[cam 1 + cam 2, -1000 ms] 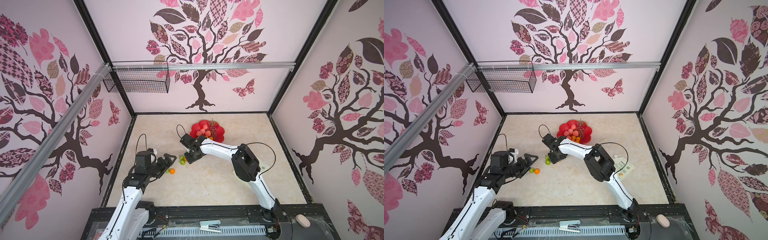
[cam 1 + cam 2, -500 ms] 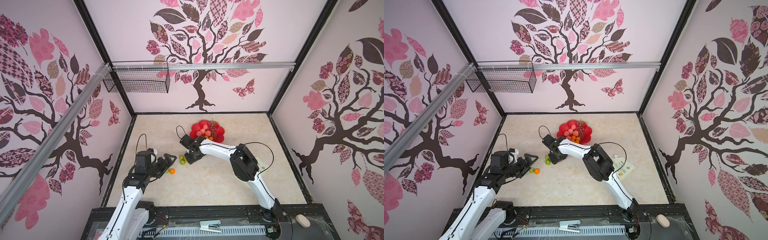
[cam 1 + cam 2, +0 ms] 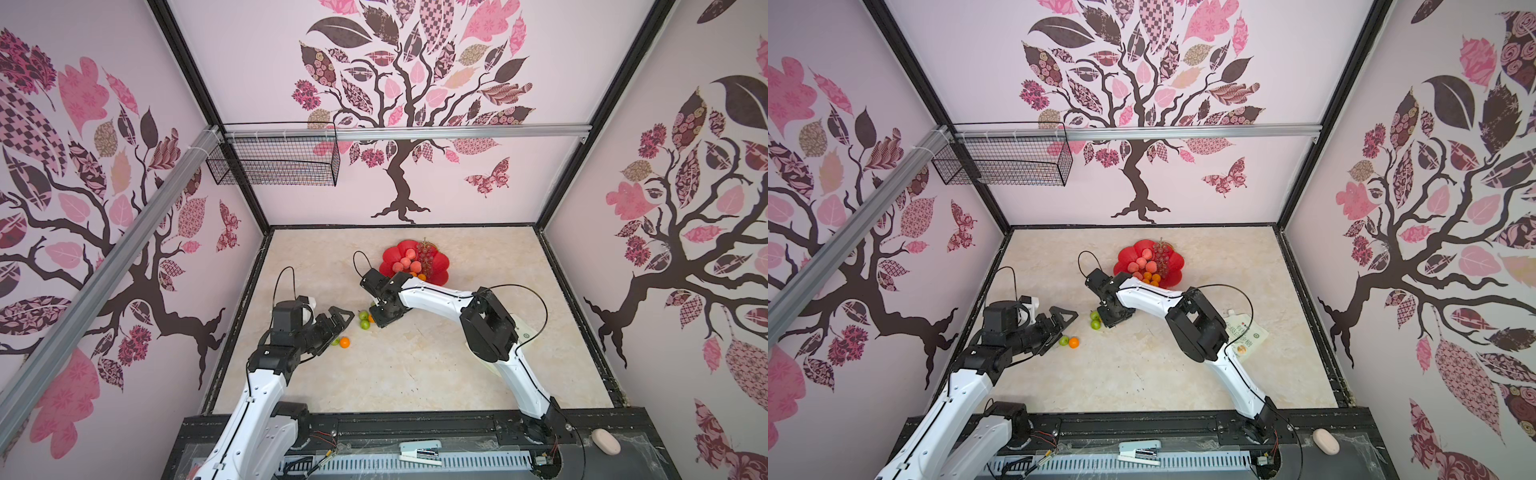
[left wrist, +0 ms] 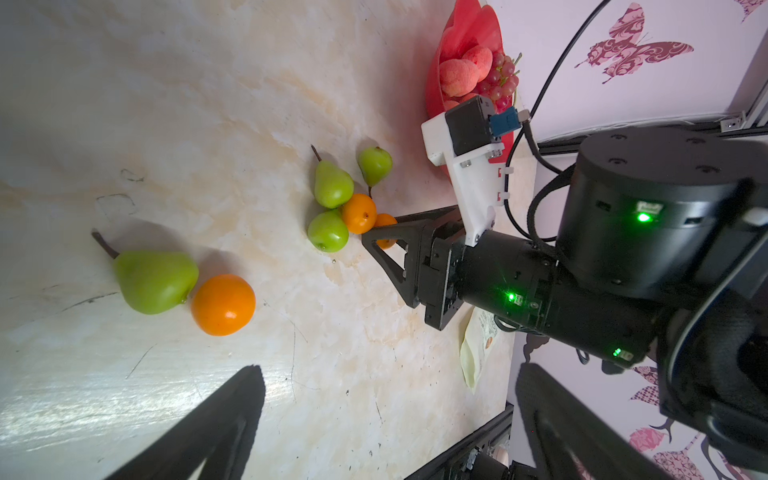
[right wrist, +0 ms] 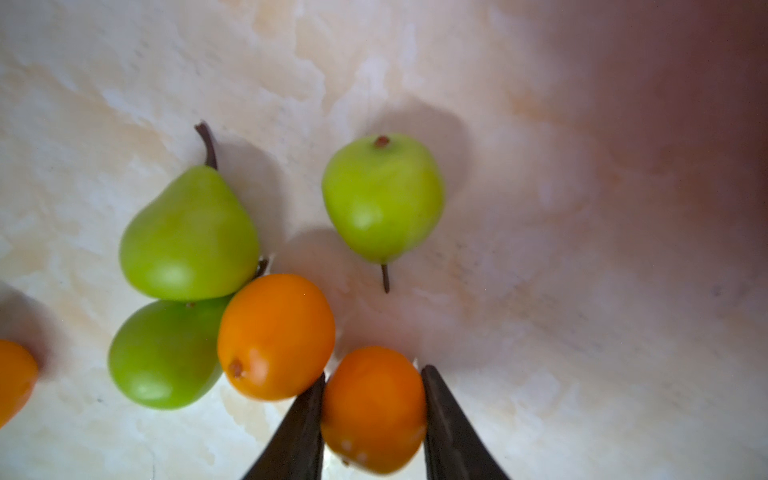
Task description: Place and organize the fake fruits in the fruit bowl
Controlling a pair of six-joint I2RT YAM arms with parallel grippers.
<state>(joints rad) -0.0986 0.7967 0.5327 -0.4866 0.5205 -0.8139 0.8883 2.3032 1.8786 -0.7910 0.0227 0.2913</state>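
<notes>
On the surface (image 3: pixel 415 365), just near and left of the fruit bowl (image 3: pixel 440 262), the right pincer (image 5: pixel 373 372) has its two fingers (image 5: pixel 444 415) pressed against either side of an orange (image 5: pixel 374 409) that sits on the surface. A second orange (image 5: pixel 276 336) lies just beside it. Three green pears (image 5: pixel 189 237) lie around them: two touch each other and the second orange, and one lies a little apart.

Nearer and farther left, a lone pear (image 4: pixel 156 280) and a lone orange (image 4: pixel 223 304) lie touching, just beside the left pincer (image 3: pixel 337 322), whose jaws stand wide apart.

The bowl lies at the far middle of the surface and holds peaches (image 3: pixel 405 262), a grape bunch (image 3: pixel 426 257) and several small oranges (image 3: pixel 1148 276). A cream pouch (image 3: pixel 1246 336) lies to the right, partly under the right arm.
</notes>
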